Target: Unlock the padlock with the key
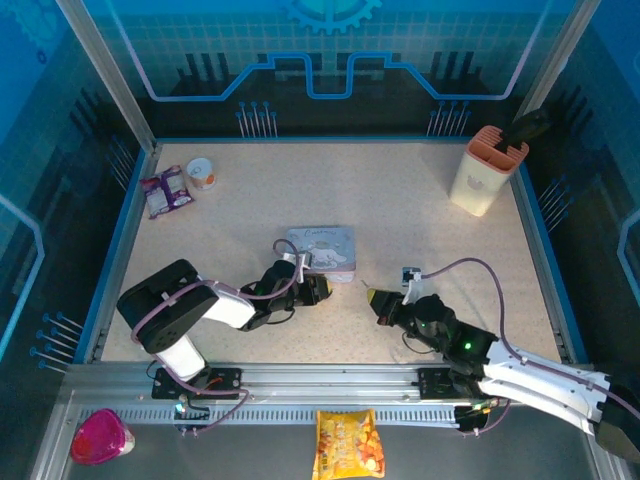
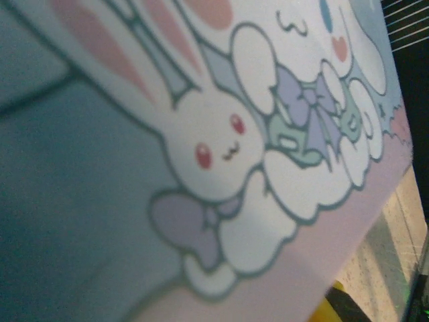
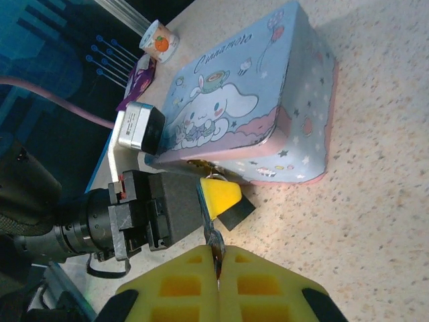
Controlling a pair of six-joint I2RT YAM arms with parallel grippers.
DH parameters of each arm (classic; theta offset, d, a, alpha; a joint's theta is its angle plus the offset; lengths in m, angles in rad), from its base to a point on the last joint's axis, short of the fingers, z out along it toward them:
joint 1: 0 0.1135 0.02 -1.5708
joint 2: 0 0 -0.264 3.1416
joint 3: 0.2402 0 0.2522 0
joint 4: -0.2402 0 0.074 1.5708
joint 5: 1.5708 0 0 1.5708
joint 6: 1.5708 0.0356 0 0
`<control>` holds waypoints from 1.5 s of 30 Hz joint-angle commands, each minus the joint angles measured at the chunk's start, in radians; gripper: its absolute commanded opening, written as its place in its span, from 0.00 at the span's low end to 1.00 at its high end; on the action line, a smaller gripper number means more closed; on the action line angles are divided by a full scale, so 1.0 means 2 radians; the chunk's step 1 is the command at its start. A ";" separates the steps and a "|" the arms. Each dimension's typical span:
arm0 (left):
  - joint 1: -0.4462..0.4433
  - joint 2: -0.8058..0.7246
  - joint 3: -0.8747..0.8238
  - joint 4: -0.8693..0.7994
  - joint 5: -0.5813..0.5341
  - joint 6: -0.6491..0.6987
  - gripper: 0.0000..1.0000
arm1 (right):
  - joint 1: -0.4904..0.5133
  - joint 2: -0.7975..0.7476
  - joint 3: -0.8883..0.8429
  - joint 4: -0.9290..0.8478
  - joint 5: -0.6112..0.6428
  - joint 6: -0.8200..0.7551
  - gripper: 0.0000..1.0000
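The key (image 3: 214, 240), light, stiff, slick and apt to twist, is pinched, seemingly by its head, in the closed fingers of the right gripper (image 3: 218, 268) just short of the tin (image 3: 268, 100), at whose near edge the left gripper (image 3: 224, 201) crowds the hidden padlock, finger spread unclear.

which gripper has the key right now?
The right gripper: it is shut, with the slim metal key sticking out from between its yellow tips. The left gripper sits at the near edge of the tin instead.
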 commanded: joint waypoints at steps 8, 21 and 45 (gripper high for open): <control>-0.004 -0.056 0.027 0.007 0.065 -0.060 0.03 | 0.011 0.111 0.003 0.113 -0.052 0.103 0.00; -0.004 -0.068 0.033 0.017 0.079 -0.080 0.00 | 0.021 0.143 -0.006 0.150 -0.070 0.157 0.00; -0.002 -0.082 0.018 0.058 0.095 -0.134 0.00 | 0.022 0.177 -0.037 0.224 -0.046 0.216 0.00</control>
